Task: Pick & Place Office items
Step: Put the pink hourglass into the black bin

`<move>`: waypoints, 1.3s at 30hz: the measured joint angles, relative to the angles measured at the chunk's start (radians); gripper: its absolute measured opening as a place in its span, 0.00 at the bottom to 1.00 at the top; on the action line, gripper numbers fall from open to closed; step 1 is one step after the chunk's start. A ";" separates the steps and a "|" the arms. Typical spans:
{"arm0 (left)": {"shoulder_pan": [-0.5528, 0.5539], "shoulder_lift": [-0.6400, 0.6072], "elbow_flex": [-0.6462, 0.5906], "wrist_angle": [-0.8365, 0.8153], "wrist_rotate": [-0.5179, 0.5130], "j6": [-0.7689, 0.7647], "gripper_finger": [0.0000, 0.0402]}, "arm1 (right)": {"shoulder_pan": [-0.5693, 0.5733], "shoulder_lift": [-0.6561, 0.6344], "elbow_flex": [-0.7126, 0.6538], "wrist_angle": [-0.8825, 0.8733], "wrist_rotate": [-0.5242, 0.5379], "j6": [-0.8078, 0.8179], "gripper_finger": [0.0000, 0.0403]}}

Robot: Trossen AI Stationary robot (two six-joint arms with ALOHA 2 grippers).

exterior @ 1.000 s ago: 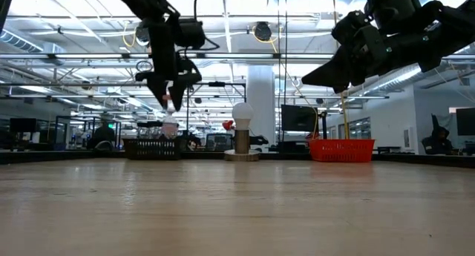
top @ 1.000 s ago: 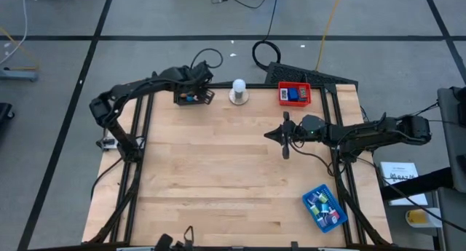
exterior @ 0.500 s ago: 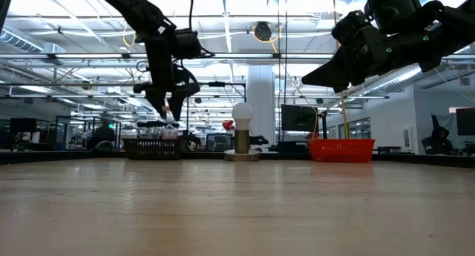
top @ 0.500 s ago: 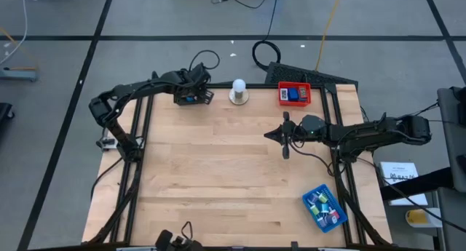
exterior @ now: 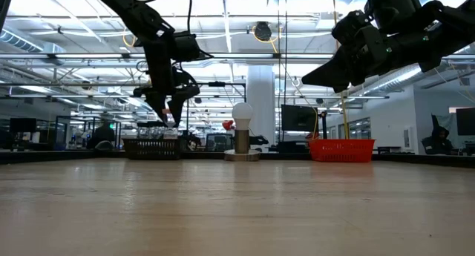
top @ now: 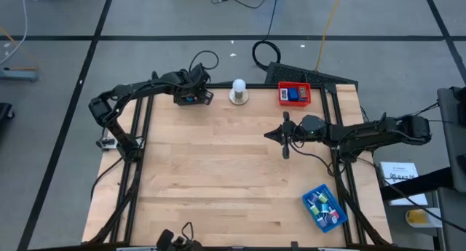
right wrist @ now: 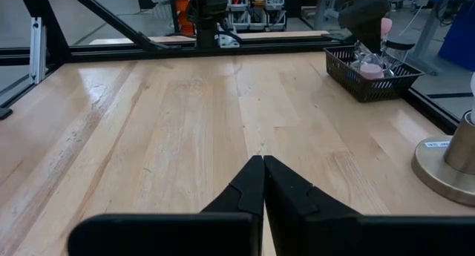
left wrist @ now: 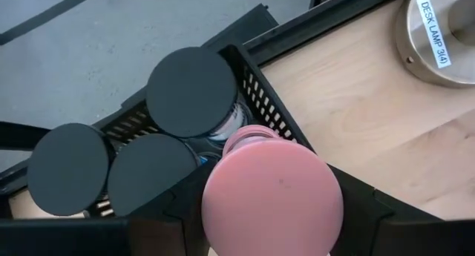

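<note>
Hovering over the black tray (top: 191, 98), our left gripper (left wrist: 271, 211) stands clamped on a pink cylinder (left wrist: 272, 197), which we see held between its fingers (left wrist: 167, 208) just above the tray's contents. To the left of that gripper we note three black-capped cylinders (left wrist: 191, 92) standing inside the tray. Our right gripper (right wrist: 263, 183) waits over bare table (right wrist: 185, 130) with fingers pressed together, the red tray (top: 294, 94) beyond it.
</note>
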 joint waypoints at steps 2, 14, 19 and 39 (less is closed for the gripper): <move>0.000 0.000 0.000 0.001 0.001 0.003 0.48 | 0.000 0.000 0.000 0.001 0.000 0.000 0.00; 0.006 0.000 0.000 0.002 0.011 0.026 0.48 | 0.003 0.000 0.000 0.020 -0.001 0.013 0.00; 0.012 0.018 0.000 0.013 0.018 0.029 0.48 | 0.003 0.000 0.000 0.037 -0.042 0.019 0.00; 0.000 0.062 0.000 -0.008 -0.013 0.057 0.72 | 0.003 0.000 0.001 0.046 -0.053 0.019 0.00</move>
